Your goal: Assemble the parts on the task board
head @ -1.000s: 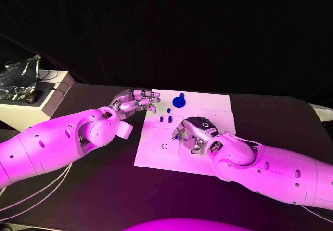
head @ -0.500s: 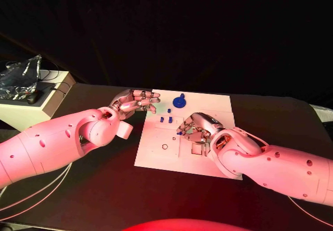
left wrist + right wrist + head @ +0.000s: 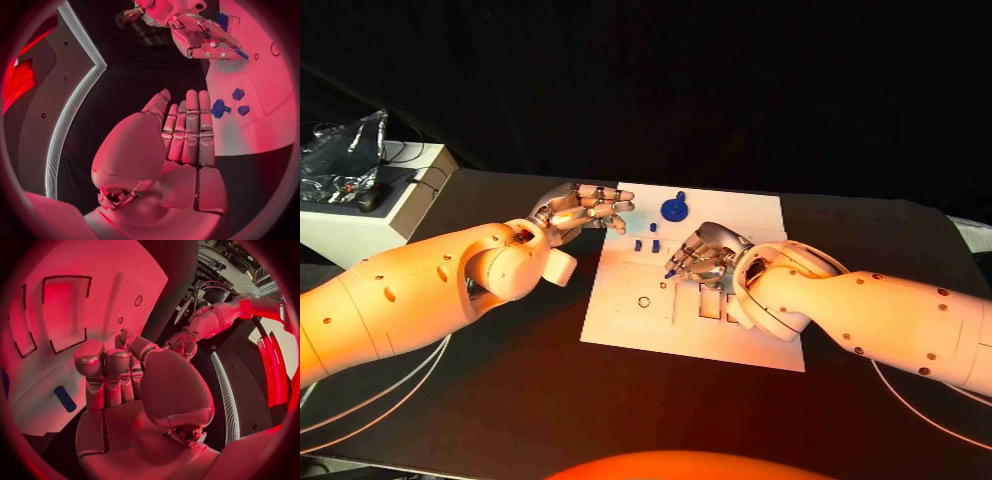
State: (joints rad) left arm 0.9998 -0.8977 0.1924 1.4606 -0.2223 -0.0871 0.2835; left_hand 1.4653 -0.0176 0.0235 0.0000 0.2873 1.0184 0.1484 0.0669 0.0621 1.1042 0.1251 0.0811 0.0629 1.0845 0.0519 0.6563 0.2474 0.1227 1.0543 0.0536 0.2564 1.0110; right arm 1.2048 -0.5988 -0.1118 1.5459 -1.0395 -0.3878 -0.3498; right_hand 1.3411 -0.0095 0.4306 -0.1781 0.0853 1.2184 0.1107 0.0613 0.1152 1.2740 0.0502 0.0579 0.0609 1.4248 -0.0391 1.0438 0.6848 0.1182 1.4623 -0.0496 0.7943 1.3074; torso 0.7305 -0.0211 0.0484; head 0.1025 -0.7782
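Lying flat mid-counter (image 3: 516, 400), the white task board (image 3: 747, 215) is being seen from above, with both hands at its far half. The right hand (image 3: 702, 256) is being held over the board's middle, fingers curled down and bunched; a small blue part (image 3: 671, 272) is showing at its fingertips, but whether it is being pinched or merely touched cannot be told from the head view. In the right wrist view the fingers (image 3: 103, 365) are folded over the palm, nothing is being seen inside them, and a blue part (image 3: 64, 398) is lying on the board beside the hand, just apart from the rectangular cut-outs (image 3: 65, 310). The left hand (image 3: 581, 210) is being held at the board's left edge, off the board, fingers partly curled and spread, holding nothing; in the left wrist view its fingers (image 3: 190, 125) are lying straight and side by side, empty. A round blue part (image 3: 674, 211) is standing near the board's far edge, and small blue pieces (image 3: 646, 243) are sitting just in front of it, between the two hands. A pale box (image 3: 365, 215) with a crumpled silvery bag (image 3: 343, 155) on it is standing off the counter's far left corner.
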